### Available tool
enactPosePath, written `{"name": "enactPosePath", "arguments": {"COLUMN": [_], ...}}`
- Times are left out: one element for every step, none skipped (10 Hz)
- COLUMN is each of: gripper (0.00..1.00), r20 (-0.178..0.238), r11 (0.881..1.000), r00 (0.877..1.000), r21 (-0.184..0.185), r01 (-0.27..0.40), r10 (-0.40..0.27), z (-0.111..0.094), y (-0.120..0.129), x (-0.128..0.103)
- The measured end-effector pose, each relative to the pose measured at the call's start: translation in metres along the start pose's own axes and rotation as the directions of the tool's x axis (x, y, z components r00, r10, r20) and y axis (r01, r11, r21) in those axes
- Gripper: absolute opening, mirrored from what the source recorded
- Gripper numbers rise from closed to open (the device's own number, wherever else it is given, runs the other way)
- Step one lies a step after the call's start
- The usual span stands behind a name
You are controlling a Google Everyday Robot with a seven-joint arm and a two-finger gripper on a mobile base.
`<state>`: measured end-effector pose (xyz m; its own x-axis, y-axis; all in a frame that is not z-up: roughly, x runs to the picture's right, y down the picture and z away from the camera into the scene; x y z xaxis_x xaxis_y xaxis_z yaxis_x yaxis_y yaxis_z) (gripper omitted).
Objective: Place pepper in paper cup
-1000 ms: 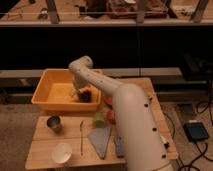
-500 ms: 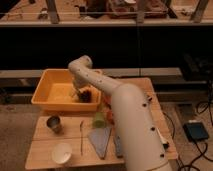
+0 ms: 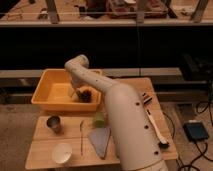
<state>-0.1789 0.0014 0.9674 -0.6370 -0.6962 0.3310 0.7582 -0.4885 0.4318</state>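
Observation:
The spoon [image 3: 81, 135], slender and dark, lies lengthwise on the wooden table [image 3: 45, 150] in front of the yellow bin [image 3: 47, 95]. The white paper cup [image 3: 62, 152] stands upright near the table's front left corner, a little left of the spoon's near end. My arm reaches down into the bin, where my gripper [image 3: 75, 94] hangs open just left of a dark brown lump [image 3: 86, 95]. Nothing shows between its fingers. The gripper is well behind the spoon and the cup.
A small grey metal cup [image 3: 54, 123] stands on the table left of the spoon. A pale green chunk [image 3: 99, 119] and a grey triangular cloth [image 3: 100, 141] lie to its right. White and dark utensils [image 3: 155, 127] lie along the right side of the table.

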Motion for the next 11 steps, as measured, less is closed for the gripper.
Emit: {"name": "enactPosePath", "arguments": {"gripper": [0.80, 0.80, 0.80, 0.80, 0.80, 0.80, 0.80, 0.80, 0.80, 0.80, 0.80], "r20": [0.002, 0.006, 0.009, 0.010, 0.009, 0.004, -0.001, -0.007, -0.012, -0.019, -0.025], "r11": [1.000, 1.000, 1.000, 1.000, 1.000, 1.000, 0.999, 0.999, 0.999, 0.999, 0.999], "r00": [1.000, 1.000, 1.000, 1.000, 1.000, 1.000, 1.000, 1.000, 1.000, 1.000, 0.999], "r21": [0.003, 0.004, 0.009, 0.012, 0.017, 0.024, 0.030, 0.035, 0.038, 0.043, 0.047], "r01": [0.003, 0.004, 0.004, 0.004, 0.007, 0.010, 0.014, 0.016, 0.017, 0.019, 0.022], "r10": [-0.003, -0.004, -0.004, -0.005, -0.007, -0.010, -0.014, -0.015, -0.016, -0.018, -0.021], "z": [0.001, 0.003, 0.004, 0.006, 0.007, 0.007, 0.008, 0.009, 0.010, 0.011, 0.012], "y": [-0.001, -0.001, -0.001, -0.001, -0.003, -0.005, -0.008, -0.010, -0.012, -0.014, -0.016], "x": [0.002, 0.002, 0.002, 0.003, 0.004, 0.006, 0.007, 0.009, 0.009, 0.010, 0.011]}}
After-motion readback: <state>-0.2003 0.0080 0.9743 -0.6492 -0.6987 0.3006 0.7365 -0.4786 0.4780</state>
